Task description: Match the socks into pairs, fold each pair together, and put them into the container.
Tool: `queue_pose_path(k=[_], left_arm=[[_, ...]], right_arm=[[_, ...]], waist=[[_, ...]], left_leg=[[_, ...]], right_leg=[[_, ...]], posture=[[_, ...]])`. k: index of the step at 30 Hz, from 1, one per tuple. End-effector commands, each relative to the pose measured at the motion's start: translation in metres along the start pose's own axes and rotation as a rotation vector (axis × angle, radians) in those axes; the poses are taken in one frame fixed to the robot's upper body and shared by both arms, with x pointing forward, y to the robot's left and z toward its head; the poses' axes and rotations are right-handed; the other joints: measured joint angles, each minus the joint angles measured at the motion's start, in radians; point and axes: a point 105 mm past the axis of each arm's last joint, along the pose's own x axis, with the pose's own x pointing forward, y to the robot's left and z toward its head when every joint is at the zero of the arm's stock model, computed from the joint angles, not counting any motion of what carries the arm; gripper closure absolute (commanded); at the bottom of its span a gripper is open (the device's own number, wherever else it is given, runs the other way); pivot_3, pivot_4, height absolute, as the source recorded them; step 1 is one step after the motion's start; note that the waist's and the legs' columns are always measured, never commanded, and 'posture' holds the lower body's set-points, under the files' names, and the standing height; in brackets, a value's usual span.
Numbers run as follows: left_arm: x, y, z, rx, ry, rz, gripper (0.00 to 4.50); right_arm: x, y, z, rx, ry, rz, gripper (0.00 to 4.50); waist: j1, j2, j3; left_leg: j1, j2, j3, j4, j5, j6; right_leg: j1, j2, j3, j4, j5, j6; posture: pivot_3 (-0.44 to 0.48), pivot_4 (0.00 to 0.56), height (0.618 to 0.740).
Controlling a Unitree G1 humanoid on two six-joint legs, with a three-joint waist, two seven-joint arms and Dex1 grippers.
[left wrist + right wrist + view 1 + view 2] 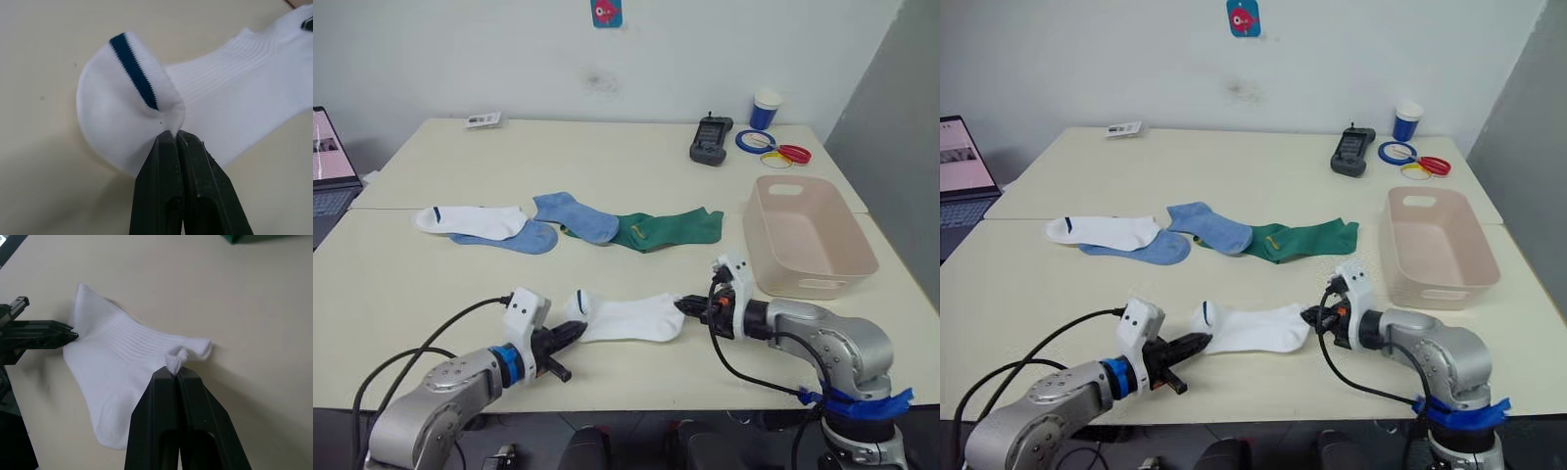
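Socks are what this moment turns on, and chiefly the white sock (628,318) lying flat near the front edge of the table (607,166), stretched between the two grippers. Its long axis runs across the table, left to right. The left gripper (576,333) has its two black fingers pinched shut on a fold of fabric at the striped cuff end; the right gripper (688,306) is likewise closed on a small tuft at the opposite end. Each arm therefore holds the end on its own side, and neither is nearer than the other.

Its mate, the second white sock (473,220), lies in the row farther back and to the left, well apart from the held one and partly over a light blue sock (514,239). The coming move is likely to open both grippers and leave the held sock lying flat where it is, so neither arm is the nearer of the two.

By count: two white socks and two light blue, the second blue sock (576,215) lying beside the green. The dark green socks (668,229) seem to lie one on the other, so I can only tell one shape for sure. One container (808,235) stands on the right side of the table, beyond the right gripper, with nothing visible inside it; no pair is folded yet.

Near the table's far right corner sit a blue paper cup (766,109), a dark handset (710,139) and rings of coloured tape (773,149).
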Motion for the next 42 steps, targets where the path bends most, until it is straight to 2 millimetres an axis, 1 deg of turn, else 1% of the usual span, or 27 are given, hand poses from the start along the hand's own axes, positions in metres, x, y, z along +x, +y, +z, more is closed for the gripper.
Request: queue_pose_path(k=[1, 3, 6, 9, 13, 16, 18, 19, 21, 24, 27, 30, 32, 34, 37, 39, 41, 42], left_arm=[[0.002, -0.001, 0.004, 0.050, -0.019, 0.033, 4.50], [0.004, 0.003, 0.004, 0.058, -0.025, 0.058, 4.50], [0.003, 0.005, 0.004, 0.055, -0.029, 0.059, 3.89], [-0.002, 0.007, 0.004, 0.048, -0.025, 0.059, 3.01], [-0.012, 0.009, 0.003, 0.030, -0.010, 0.050, 1.76], [-0.024, 0.014, 0.001, 0.021, 0.012, 0.034, 0.82], [-0.033, 0.018, 0.002, 0.009, 0.020, 0.024, 0.22], [-0.037, 0.020, 0.002, 0.002, 0.024, 0.014, 0.00], [-0.047, 0.023, 0.005, -0.012, 0.028, -0.003, 0.00], [-0.060, 0.030, 0.009, -0.018, 0.035, -0.021, 0.00], [-0.067, 0.037, 0.014, -0.017, 0.041, -0.034, 0.00], [-0.062, 0.058, 0.022, 0.005, 0.013, 0.026, 0.00], [-0.053, 0.066, 0.025, 0.015, 0.000, 0.039, 0.00], [-0.037, 0.067, 0.029, 0.011, -0.026, 0.026, 0.00], [-0.023, 0.067, 0.030, 0.012, -0.042, 0.016, 0.00], [-0.013, 0.060, 0.030, 0.023, -0.043, -0.024, 0.00], [-0.003, 0.055, 0.029, 0.031, -0.044, -0.041, 0.39], [0.001, 0.054, 0.029, 0.036, -0.040, -0.041, 0.58]], right_arm=[[0.000, 0.003, -0.002, -0.011, -0.019, -0.005, 4.48], [0.002, 0.002, -0.005, -0.009, -0.014, -0.013, 4.48], [0.002, -0.001, -0.010, -0.008, -0.005, -0.024, 4.50], [0.001, -0.004, -0.014, -0.018, 0.007, -0.029, 4.50], [0.000, -0.005, -0.012, -0.036, 0.003, -0.022, 4.50], [-0.002, -0.005, -0.009, -0.035, -0.003, -0.006, 3.82], [-0.005, -0.009, -0.007, -0.057, -0.003, -0.025, 3.17], [-0.006, -0.010, -0.006, -0.065, -0.002, -0.028, 2.83], [-0.010, -0.012, -0.004, -0.074, -0.006, -0.027, 2.13], [-0.018, -0.007, -0.004, -0.082, 0.007, 0.023, 1.05], [-0.026, -0.005, -0.004, -0.077, 0.019, 0.060, 0.04], [-0.024, -0.016, 0.000, -0.077, 0.012, 0.023, 0.04], [-0.020, -0.021, -0.001, -0.066, 0.014, 0.005, 0.04], [-0.015, -0.022, -0.005, -0.058, 0.022, 0.007, 0.04], [-0.011, -0.022, -0.008, -0.057, 0.028, 0.012, 0.04], [-0.010, -0.020, -0.009, -0.062, 0.031, 0.024, 0.04], [-0.009, -0.019, -0.010, -0.059, 0.031, 0.026, 0.02], [-0.009, -0.019, -0.010, -0.058, 0.030, 0.025, 0.21]], waist=[[0.001, 0.000, 0.000], [0.001, 0.000, 0.000], [0.001, 0.000, 0.000], [0.000, 0.000, 0.000], [-0.002, 0.000, 0.000], [-0.001, 0.000, 0.000], [-0.001, 0.000, 0.000], [-0.001, 0.000, 0.000], [-0.001, 0.000, 0.000], [0.000, 0.001, 0.001], [0.001, 0.001, 0.001], [0.002, 0.001, 0.001], [0.002, 0.001, 0.001], [0.003, 0.001, 0.001], [0.003, 0.000, 0.001], [0.002, 0.000, 0.001], [0.003, 0.000, 0.001], [0.003, 0.000, 0.001]], left_leg=[[0.000, 0.000, 0.000, 0.000, 0.000, 0.000], [0.000, 0.000, 0.000, 0.000, 0.000, 0.000], [0.000, 0.000, 0.000, 0.001, 0.000, 0.000], [0.000, 0.000, 0.000, 0.000, 0.000, 0.000], [0.000, 0.000, 0.001, 0.000, 0.000, 0.000], [0.000, 0.000, 0.000, 0.000, 0.000, 0.000], [0.000, 0.000, 0.000, 0.000, 0.000, 0.000], [0.000, 0.000, 0.000, 0.000, 0.000, 0.000], [0.000, 0.001, 0.000, 0.000, 0.000, 0.000], [-0.001, 0.001, 0.000, 0.000, 0.000, 0.000], [-0.002, 0.001, 0.000, 0.000, 0.000, 0.000], [-0.002, 0.001, 0.000, 0.000, 0.000, 0.000], [-0.002, 0.000, 0.001, 0.000, 0.000, 0.000], [-0.002, 0.000, 0.001, 0.000, 0.000, 0.000], [-0.004, 0.000, 0.002, 0.000, 0.000, 0.000], [-0.010, 0.000, 0.002, 0.001, 0.000, 0.000], [-0.011, 0.000, 0.002, 0.001, 0.000, 0.000], [-0.012, 0.000, 0.002, 0.001, 0.000, 0.000]], right_leg=[[0.000, 0.000, 0.000, 0.000, 0.000, 0.000], [0.000, -0.001, 0.001, 0.000, 0.000, 0.000], [0.000, -0.001, 0.002, 0.000, 0.000, 0.001], [0.000, -0.001, 0.001, 0.000, 0.000, 0.000], [0.000, -0.001, 0.001, 0.000, 0.000, 0.000], [0.000, 0.000, 0.000, 0.000, 0.000, 0.000], [0.000, 0.000, 0.000, 0.000, 0.000, 0.000], [0.000, 0.000, 0.000, 0.000, 0.000, 0.000], [-0.001, -0.001, 0.001, 0.000, 0.000, 0.000], [-0.002, -0.001, 0.001, -0.001, 0.000, 0.000], [-0.003, -0.001, 0.001, -0.001, -0.001, -0.001], [-0.004, -0.001, 0.001, -0.001, -0.001, -0.001], [-0.004, -0.001, 0.000, -0.001, 0.000, 0.000], [-0.003, -0.001, 0.000, -0.001, 0.000, 0.000], [-0.005, -0.001, 0.001, -0.001, 0.000, 0.000], [-0.010, -0.001, 0.001, -0.001, 0.000, 0.001], [-0.011, -0.001, 0.000, -0.001, 0.000, 0.001], [-0.011, -0.001, 0.000, -0.001, 0.000, 0.001]], posture=[[0.000, 0.150, 0.740], [0.000, 0.150, 0.740], [0.000, 0.150, 0.740], [0.000, 0.150, 0.740], [0.000, 0.150, 0.740], [0.000, 0.150, 0.740], [0.000, 0.150, 0.740], [0.000, 0.150, 0.740], [0.000, 0.150, 0.740], [0.000, 0.150, 0.740], [0.000, 0.150, 0.740], [0.000, 0.150, 0.740], [0.000, 0.150, 0.740], [0.000, 0.150, 0.740], [0.000, 0.150, 0.740], [0.000, 0.150, 0.740], [0.000, 0.150, 0.740], [0.000, 0.150, 0.740]])
